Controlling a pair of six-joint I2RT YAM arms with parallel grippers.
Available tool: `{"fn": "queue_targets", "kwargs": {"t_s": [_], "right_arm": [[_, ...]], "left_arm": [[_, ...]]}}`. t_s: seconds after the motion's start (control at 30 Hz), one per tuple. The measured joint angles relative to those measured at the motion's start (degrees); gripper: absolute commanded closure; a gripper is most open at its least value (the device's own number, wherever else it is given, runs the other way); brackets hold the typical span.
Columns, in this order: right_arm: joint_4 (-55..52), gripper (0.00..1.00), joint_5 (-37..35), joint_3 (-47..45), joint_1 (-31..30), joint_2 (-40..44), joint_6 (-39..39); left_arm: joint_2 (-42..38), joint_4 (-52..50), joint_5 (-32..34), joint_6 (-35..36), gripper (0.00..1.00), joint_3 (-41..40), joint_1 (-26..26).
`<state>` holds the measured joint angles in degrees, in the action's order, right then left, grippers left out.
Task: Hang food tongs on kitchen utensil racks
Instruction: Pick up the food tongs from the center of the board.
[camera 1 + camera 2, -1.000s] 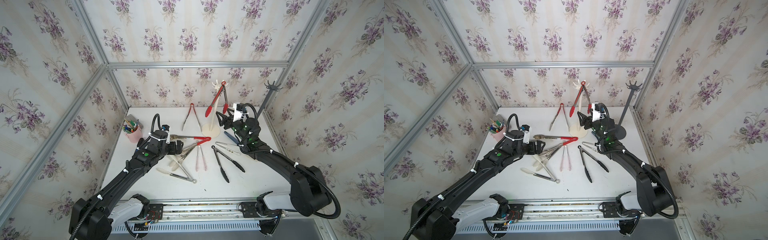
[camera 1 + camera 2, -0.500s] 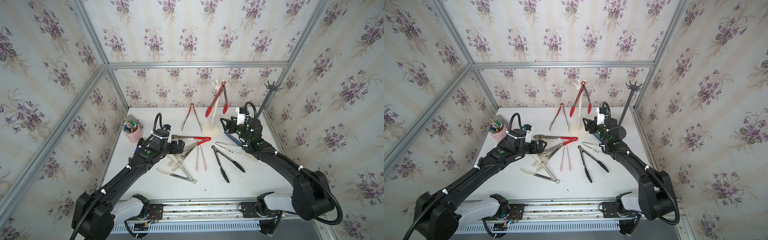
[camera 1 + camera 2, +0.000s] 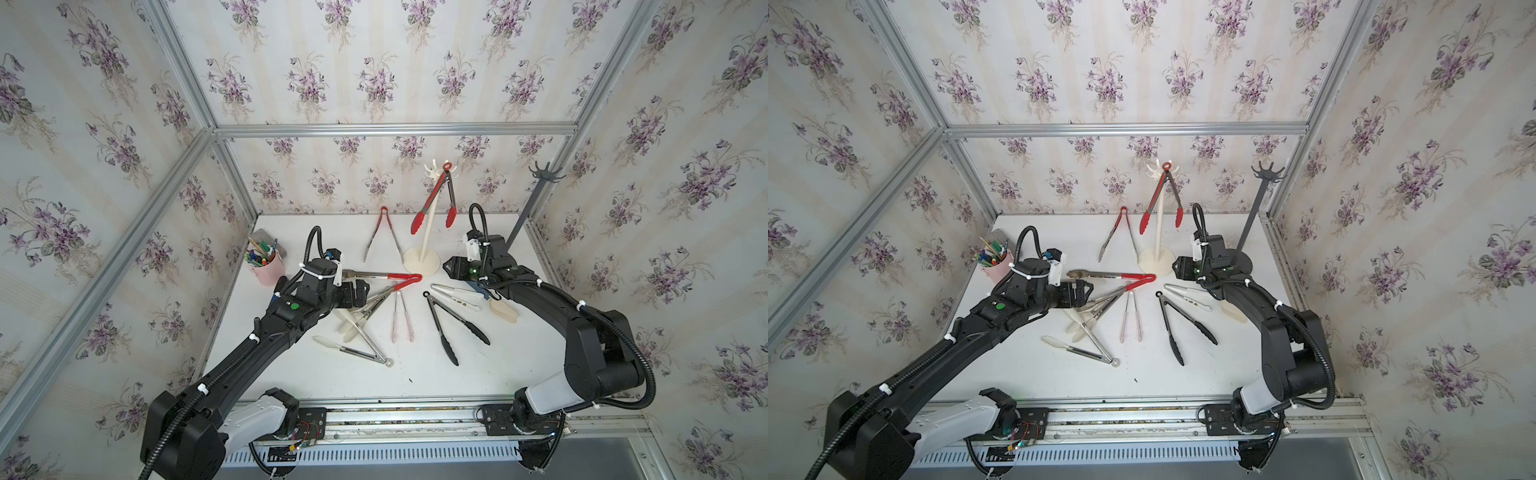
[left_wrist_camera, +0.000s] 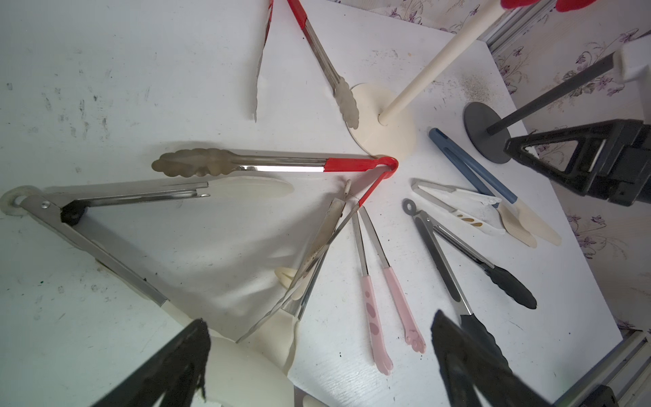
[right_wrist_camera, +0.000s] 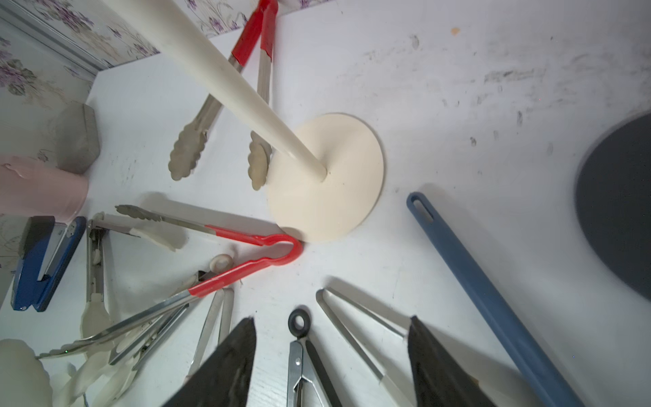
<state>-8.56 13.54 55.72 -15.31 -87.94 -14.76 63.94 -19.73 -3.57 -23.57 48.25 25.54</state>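
Note:
One pair of red-tipped food tongs (image 3: 432, 203) hangs from the crown of the cream-white utensil rack (image 3: 428, 232). The dark grey rack (image 3: 527, 205) stands at the back right with bare hooks. Several tongs lie flat on the table: red-handled (image 3: 386, 276), pink (image 3: 401, 320), black (image 3: 453, 328), white (image 3: 457, 293) and blue-handled (image 5: 475, 282). My left gripper (image 4: 318, 322) hovers open over cream-tipped tongs (image 4: 105, 211). My right gripper (image 5: 332, 321) is open low above the table, with nothing between its fingers.
A pink cup (image 3: 268, 266) of pens stands at the back left, with a blue stapler (image 5: 42, 264) and a grey block (image 5: 77, 137) beside it. A second pair of red-handled tongs (image 3: 382, 232) lies behind the cream rack's base. Papered walls close three sides.
My right gripper has drawn away from the cream rack's pole and come down toward the tongs on the table, its jaws a little narrower. The left arm has hardly moved.

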Motion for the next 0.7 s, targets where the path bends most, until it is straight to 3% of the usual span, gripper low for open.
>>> {"fn": "queue_targets", "kwargs": {"t_s": [0.33, 0.7], "right_arm": [[-8.1, 0.44, 3.3, -4.4, -4.2, 1.2, 0.6], [-6.4, 0.52, 3.8, -12.2, -10.0, 2.6, -4.7]], "left_arm": [[-0.3, -0.1, 0.0, 0.0, 0.01, -0.9, 0.0], [-1.0, -0.2, 0.0, 0.0, 0.01, -1.9, 0.0]]}}
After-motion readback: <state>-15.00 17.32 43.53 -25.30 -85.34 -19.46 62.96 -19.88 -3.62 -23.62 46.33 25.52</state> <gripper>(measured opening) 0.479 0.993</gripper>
